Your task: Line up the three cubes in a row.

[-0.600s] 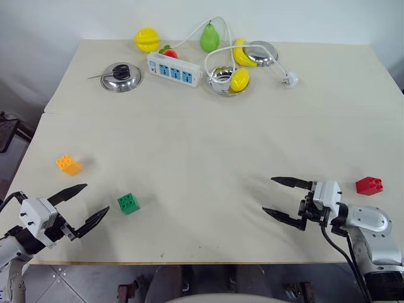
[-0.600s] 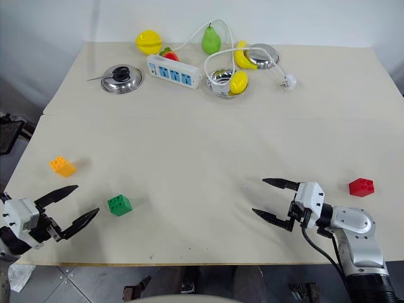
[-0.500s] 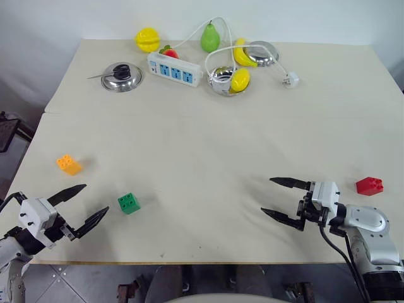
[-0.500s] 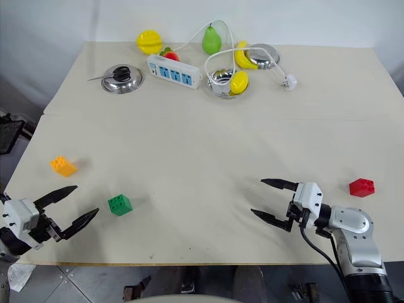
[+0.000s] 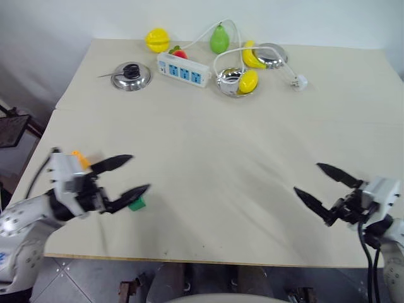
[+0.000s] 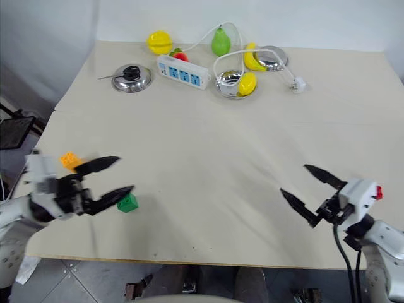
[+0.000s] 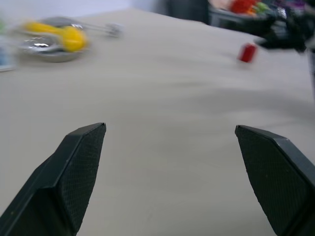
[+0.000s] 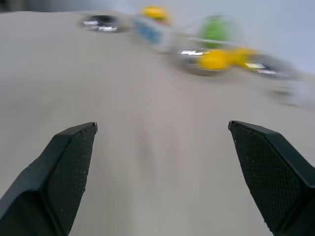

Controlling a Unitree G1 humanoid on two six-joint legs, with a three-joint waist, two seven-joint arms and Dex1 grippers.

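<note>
No writing is readable anywhere; the white power strip point(image 5: 184, 68) at the table's point(image 5: 208, 151) far edge shows blue sockets but no lettering I can make out.

Taking that strip as landmark: my left gripper point(image 5: 125, 178) hangs well nearer me and to its left, fingers spread wide, nothing between them. The green cube point(image 6: 127, 202) sits just past its lower fingertip, partly hidden; I cannot tell whether they touch. The orange-yellow cube point(image 6: 69, 160) lies just behind the gripper's body. My right gripper point(image 6: 310, 192) is well nearer and far to the strip's right, fingers also wide apart and empty. The red cube point(image 6: 379, 192) peeks out behind its wrist housing.

Since half a second ago the left gripper has come up from the table's near-left corner to the green cube, and the right has swung outward.

The left wrist view gives the red cube point(image 7: 247, 52) unobstructed, standing apart on bare tabletop.
</note>
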